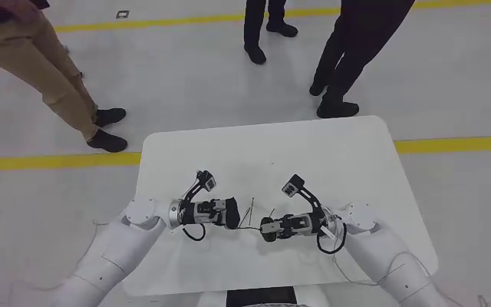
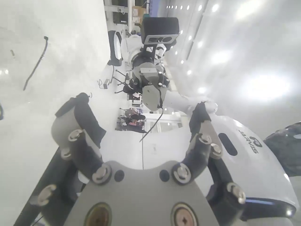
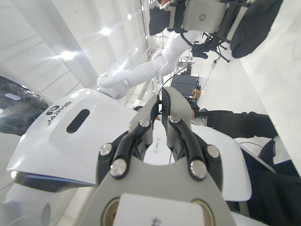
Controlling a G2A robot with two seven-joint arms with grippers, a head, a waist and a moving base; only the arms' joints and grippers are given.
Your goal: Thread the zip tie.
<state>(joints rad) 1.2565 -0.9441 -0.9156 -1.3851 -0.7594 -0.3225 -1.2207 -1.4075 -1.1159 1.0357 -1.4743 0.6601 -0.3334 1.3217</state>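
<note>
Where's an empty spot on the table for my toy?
The white rounded table is bare along its far edge and right end. The near middle is crowded: the open left gripper faces the right gripper, which pinches a thin black zip tie.

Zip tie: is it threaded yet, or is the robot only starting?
Not yet. Picked up: the right claw is shut on a zip tie. In hand: its free end points toward the open left claw. To do: no loop shows, so threading remains.
</note>
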